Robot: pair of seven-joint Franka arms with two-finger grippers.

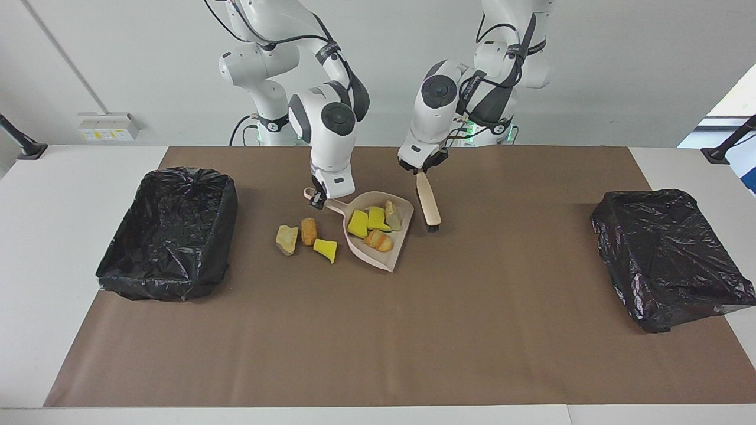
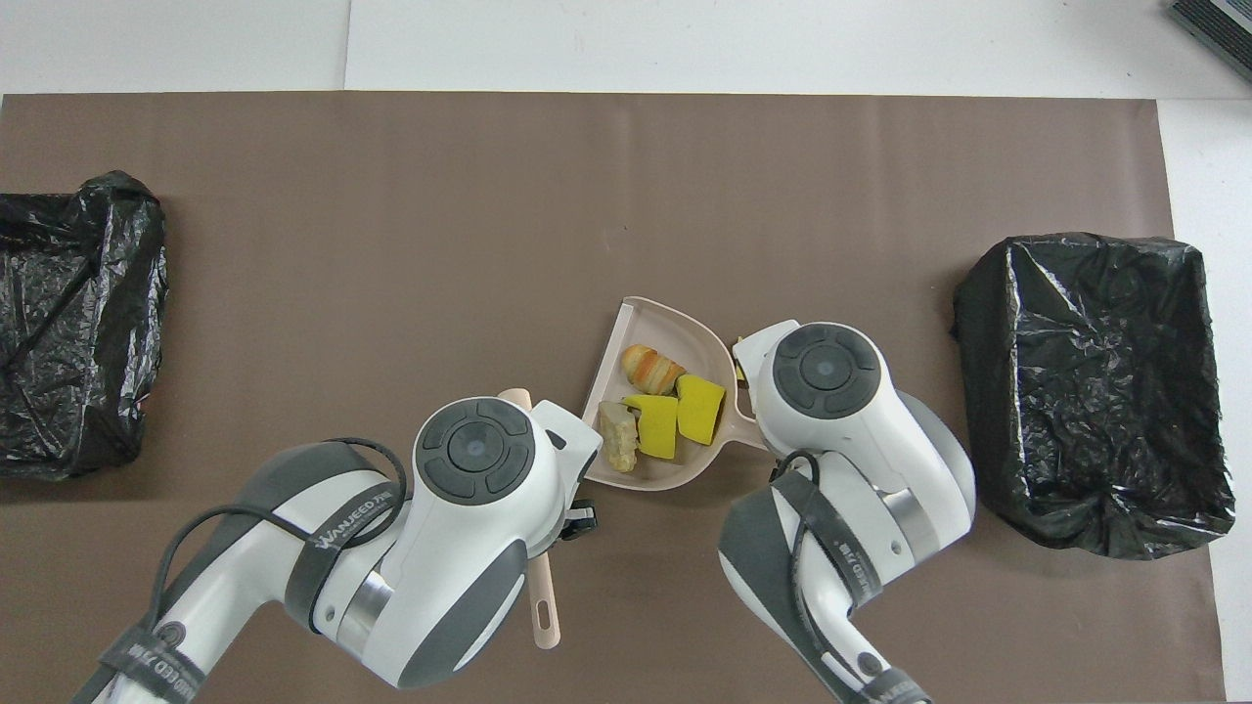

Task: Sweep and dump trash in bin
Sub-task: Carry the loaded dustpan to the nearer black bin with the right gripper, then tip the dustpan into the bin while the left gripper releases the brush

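Observation:
My right gripper (image 1: 317, 199) is shut on the handle of the pink dustpan (image 1: 378, 258), which holds several pieces of trash (image 1: 367, 221): two yellow chunks, a tan one and a bread-like one (image 2: 649, 369). Three more trash chunks (image 1: 307, 239) lie on the mat beside the pan, toward the right arm's end. In the overhead view the right arm hides them. My left gripper (image 1: 420, 172) is shut on the pink brush (image 1: 429, 205), which hangs tilted, bristles down, just beside the dustpan (image 2: 675, 328) toward the left arm's end.
A black-lined bin (image 1: 168, 233) stands at the right arm's end of the brown mat. A second black-lined bin (image 1: 667, 257) stands at the left arm's end. The brush's handle end (image 2: 542, 608) sticks out under the left arm.

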